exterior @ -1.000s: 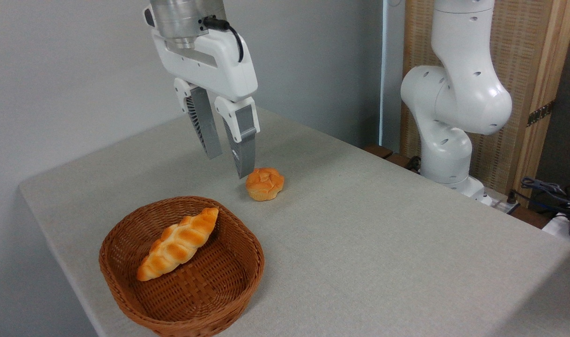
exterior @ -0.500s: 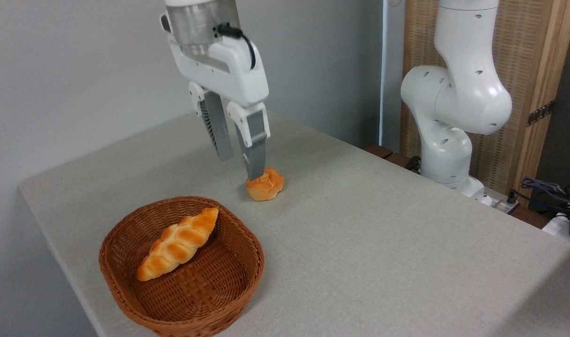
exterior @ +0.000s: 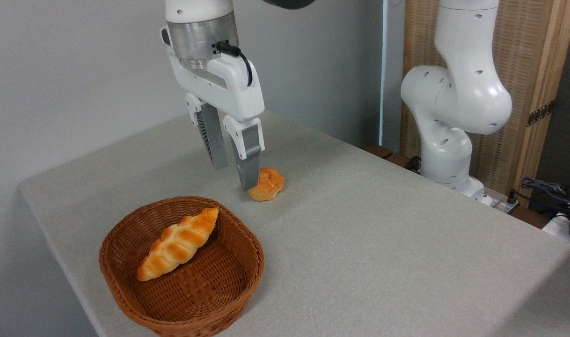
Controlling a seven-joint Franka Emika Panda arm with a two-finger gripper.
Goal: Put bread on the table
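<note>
While its two grey fingers hang parted with only air between them, the gripper (exterior: 234, 174) holds nothing; the nearer fingertip overlaps the left edge of the bread (exterior: 266, 184) in this view, and whether it touches the crust cannot be told. That bun sits on the table (exterior: 383, 243) toward the far edge, about midway along it, well clear of every corner. Being round, it has no marked long axis; it looks slightly wider than tall from this angle, with its knotted top facing up. Its crust is glossy golden-orange with paler creases across the folds.

Nearer the front left corner stands a brown wicker basket (exterior: 240, 285), apart from the bun, and in it lies a braided loaf (exterior: 178, 244) running diagonally from lower left to upper right. Bare grey-beige tabletop surrounds the bun on its other sides. Beyond the table's right far edge rises the white robot arm base (exterior: 449, 117), and cables (exterior: 551, 192) lie at the far right.
</note>
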